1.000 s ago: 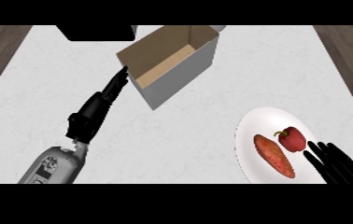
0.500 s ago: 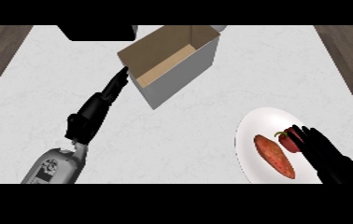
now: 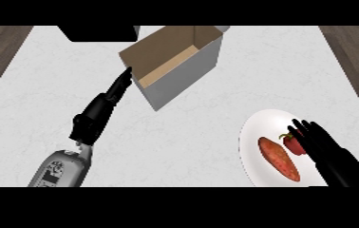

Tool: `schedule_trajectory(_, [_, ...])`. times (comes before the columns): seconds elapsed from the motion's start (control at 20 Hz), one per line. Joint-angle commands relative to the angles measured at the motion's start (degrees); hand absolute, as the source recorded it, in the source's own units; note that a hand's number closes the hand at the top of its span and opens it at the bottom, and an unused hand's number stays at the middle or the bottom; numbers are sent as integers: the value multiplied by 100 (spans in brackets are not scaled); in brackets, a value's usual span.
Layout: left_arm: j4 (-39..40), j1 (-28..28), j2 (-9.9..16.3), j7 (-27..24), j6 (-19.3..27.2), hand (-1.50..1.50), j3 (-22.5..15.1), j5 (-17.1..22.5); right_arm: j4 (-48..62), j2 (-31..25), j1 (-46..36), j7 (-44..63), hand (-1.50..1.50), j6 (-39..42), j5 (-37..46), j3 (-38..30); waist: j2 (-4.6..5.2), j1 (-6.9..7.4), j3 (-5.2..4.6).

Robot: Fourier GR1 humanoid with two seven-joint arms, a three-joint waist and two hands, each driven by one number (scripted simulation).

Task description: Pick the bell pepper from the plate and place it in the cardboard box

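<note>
We look steeply down on a pale, marbled counter (image 3: 210,122). On its near right sits a white plate (image 3: 254,127), cut off by the lower edge of the view. On the plate we see a red bell pepper (image 3: 294,144) with a green stem, and just to its left a long orange sweet potato (image 3: 278,158) lying at a slant. The two lie close together; we cannot tell whether they touch.

Our right hand (image 3: 319,141) comes in from the near right and lies over the right side of the plate, its fingers (image 3: 303,127) fairly straight and spread narrowly, pointing far-left. They cover the pepper's right side, but we see none of them curled round it; the pepper rests on the plate.

Our left hand (image 3: 101,108) is well apart from the plate, on the left, with its fingers straight and held together, pointing toward the far right. Their tips reach the near left corner of the open cardboard box (image 3: 179,77), which stands tilted at the far centre. A black object (image 3: 98,32) sits at the far left edge.
</note>
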Motion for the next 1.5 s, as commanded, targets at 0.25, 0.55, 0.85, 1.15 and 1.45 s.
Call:
schedule_trajectory(0.25, [351, -29, -250, -272, -315, 0, 335, -313, 587, 487, -491, 142, -150, 315, 677, 91, 6, 7, -2])
schedule_trajectory(0.55, [61, 330, -485, -305, -301, 0, 276, -558, 1145, 622, -544, -80, -150, 122, 840, -111, 3, 15, -1])
schedule_trajectory(0.85, [40, -71, -395, 150, -467, 0, 512, -496, 1682, 639, -825, -268, -150, -55, 989, -208, 7, 30, 2])
schedule_trajectory(1.15, [-396, 406, -424, 172, -528, 0, 415, -553, 1689, 836, -675, 112, -150, -376, 1424, -254, -6, 34, 1])
schedule_trajectory(1.45, [-232, -58, -503, 356, -576, 0, 574, -505, 1963, 904, -1075, -23, 150, -162, 1527, -214, -1, 16, 0])
